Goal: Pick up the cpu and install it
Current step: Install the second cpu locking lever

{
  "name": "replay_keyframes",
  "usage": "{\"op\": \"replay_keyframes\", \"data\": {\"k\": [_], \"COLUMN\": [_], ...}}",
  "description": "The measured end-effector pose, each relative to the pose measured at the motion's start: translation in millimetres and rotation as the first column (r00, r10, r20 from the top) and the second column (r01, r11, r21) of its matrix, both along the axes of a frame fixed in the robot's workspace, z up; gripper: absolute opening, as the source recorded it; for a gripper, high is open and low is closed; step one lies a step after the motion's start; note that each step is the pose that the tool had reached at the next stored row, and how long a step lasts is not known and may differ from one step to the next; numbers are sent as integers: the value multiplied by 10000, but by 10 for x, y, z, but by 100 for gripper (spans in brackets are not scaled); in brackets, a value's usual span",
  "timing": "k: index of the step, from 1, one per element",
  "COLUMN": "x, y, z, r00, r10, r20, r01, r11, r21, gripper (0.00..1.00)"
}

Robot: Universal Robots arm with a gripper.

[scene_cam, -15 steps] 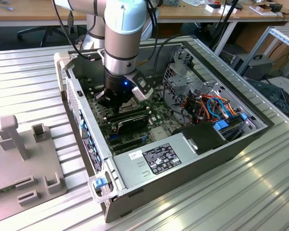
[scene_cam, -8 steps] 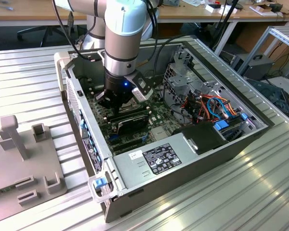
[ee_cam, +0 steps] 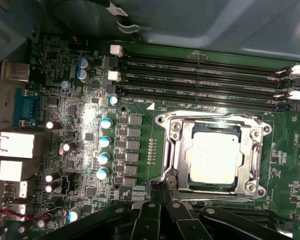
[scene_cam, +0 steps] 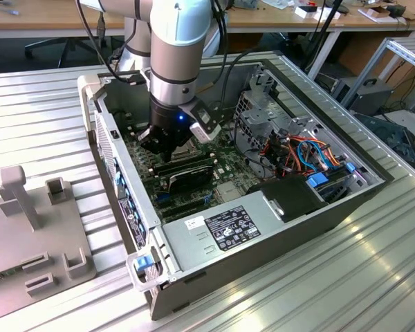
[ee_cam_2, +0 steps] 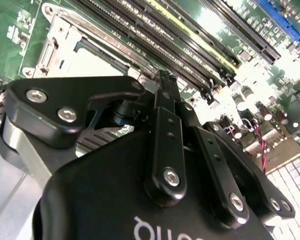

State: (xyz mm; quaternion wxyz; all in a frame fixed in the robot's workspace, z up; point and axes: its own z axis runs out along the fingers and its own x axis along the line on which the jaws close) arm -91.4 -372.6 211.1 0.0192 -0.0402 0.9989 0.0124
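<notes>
One Chip Seated, Gripper Drawn Together Beside the Socket

One open computer case (scene_cam: 263, 228) lies on its side on the ribbed metal desk (scene_cam: 34, 111), and the arm reaches down into it. Going from the exterior view's left: a grey fixture block (scene_cam: 28, 235) with upright pegs sits on the desk, well apart from the case. Next comes the case's near-left wall, then the gripper (scene_cam: 162, 142), low over the motherboard (scene_cam: 225, 155) at the left part of the case. Right of it stand the drive cage (scene_cam: 263, 114) and a bundle of orange and blue cables (scene_cam: 311, 152), with the power supply (scene_cam: 228, 232) along the near wall.

In the first wrist view the cpu (ee_cam: 213, 156) lies flat inside the socket (ee_cam: 212, 152), its pale face showing within the metal frame. It appears already placed, so the picking and setting down look done. Whether the frame is latched I cannot tell.

The gripper (ee_cam: 162, 187) has its fingertips drawn together with nothing between them, just beside the socket's corner. In the second wrist view the gripper (ee_cam_2: 162, 80) likewise shows closed tips, empty.

Around the socket, the row of memory slots (ee_cam: 205, 82) runs along one side, capacitors (ee_cam: 105, 140) and rear ports (ee_cam: 15, 150) on another. Nothing lies over the chip.
</notes>
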Motion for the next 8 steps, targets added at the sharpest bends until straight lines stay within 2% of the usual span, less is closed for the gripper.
{"op": "replay_keyframes", "data": {"k": [8], "x": [0], "y": [8], "z": [12], "r00": [10000], "r10": [0], "r20": [-1], "r01": [0], "r11": [10000], "r21": [-3], "gripper": [11]}}
